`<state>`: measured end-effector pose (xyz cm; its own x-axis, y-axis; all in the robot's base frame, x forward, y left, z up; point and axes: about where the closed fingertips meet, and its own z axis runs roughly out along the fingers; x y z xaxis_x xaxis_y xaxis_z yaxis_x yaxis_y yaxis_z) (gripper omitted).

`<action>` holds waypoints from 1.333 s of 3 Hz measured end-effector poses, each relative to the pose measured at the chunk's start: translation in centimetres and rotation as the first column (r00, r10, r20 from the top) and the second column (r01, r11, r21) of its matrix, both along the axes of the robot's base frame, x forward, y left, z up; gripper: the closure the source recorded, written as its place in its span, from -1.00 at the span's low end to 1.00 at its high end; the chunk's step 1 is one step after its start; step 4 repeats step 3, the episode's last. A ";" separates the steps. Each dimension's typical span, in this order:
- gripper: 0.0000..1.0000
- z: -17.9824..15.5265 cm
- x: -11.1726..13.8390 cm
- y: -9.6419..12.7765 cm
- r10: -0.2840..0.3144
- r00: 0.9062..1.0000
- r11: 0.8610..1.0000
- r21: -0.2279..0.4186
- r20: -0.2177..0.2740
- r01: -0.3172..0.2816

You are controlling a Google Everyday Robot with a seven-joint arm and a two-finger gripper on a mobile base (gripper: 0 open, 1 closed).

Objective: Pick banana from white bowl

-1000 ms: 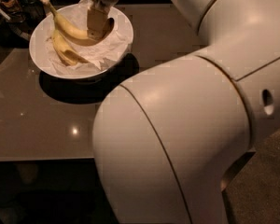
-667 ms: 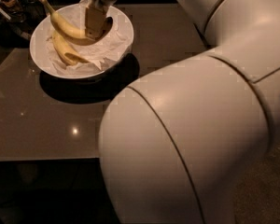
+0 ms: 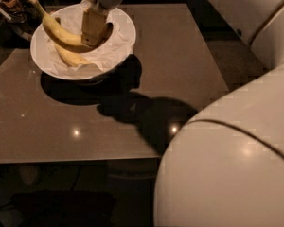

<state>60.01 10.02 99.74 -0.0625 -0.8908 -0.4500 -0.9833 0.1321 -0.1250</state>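
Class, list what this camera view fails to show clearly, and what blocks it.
Other banana: mostly hidden behind the banana that the gripper holds over the white bowl.
Items at top left: dark, cut by the edge.
Table, near right corner: covered by the robot arm.

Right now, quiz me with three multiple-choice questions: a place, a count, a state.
1. Where is the gripper? A over the bowl; B left of it; C far right of it.
2. How many bananas show? A one; B two; C four.
3. The gripper is: A open and empty; B shut on a banana; C shut on the bowl's rim.
Key: 1A, it hangs above the bowl. 2B, the banana in its grip plus a second banana lying in the bowl. 3B, its fingers clamp the banana.
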 end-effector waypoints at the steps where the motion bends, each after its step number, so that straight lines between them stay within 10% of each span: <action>1: 1.00 0.0 -1.5 -0.2 0.000 1.000 1.000 -0.009 -0.015 0.000; 2: 1.00 -0.2 -8.0 -1.7 -0.060 0.996 0.998 -0.018 -0.064 0.059; 4: 1.00 -0.2 -8.0 -1.7 -0.060 0.996 0.998 -0.018 -0.064 0.059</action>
